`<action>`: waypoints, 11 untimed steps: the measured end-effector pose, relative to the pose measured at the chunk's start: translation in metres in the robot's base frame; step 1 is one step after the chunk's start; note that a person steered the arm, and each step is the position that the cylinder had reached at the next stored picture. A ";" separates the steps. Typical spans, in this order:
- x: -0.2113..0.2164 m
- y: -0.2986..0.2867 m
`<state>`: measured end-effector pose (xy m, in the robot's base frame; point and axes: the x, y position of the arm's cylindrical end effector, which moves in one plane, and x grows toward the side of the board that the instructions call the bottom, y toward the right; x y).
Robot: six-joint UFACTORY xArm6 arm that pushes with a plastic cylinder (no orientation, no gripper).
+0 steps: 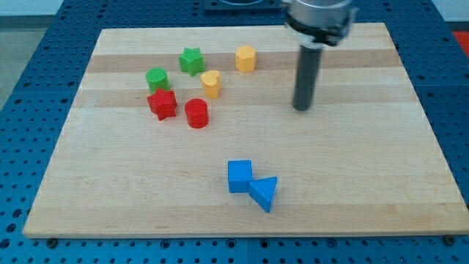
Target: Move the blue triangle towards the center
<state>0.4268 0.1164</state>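
The blue triangle (pixel 264 193) lies near the view's bottom, a little right of the middle, touching the blue cube (pixel 239 176) on its upper left. My tip (pixel 302 108) rests on the wooden board (pixel 366 147), well above and to the right of the blue triangle, apart from every block.
A cluster sits at the view's upper left: green star (pixel 191 61), green cylinder (pixel 157 78), red star (pixel 163 104), red cylinder (pixel 196 114), yellow heart (pixel 211 83), yellow hexagon (pixel 245 58). A blue perforated table surrounds the board.
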 end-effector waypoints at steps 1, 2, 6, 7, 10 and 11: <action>0.053 0.015; 0.137 -0.033; 0.192 -0.099; 0.192 -0.094; 0.155 -0.084; 0.140 -0.082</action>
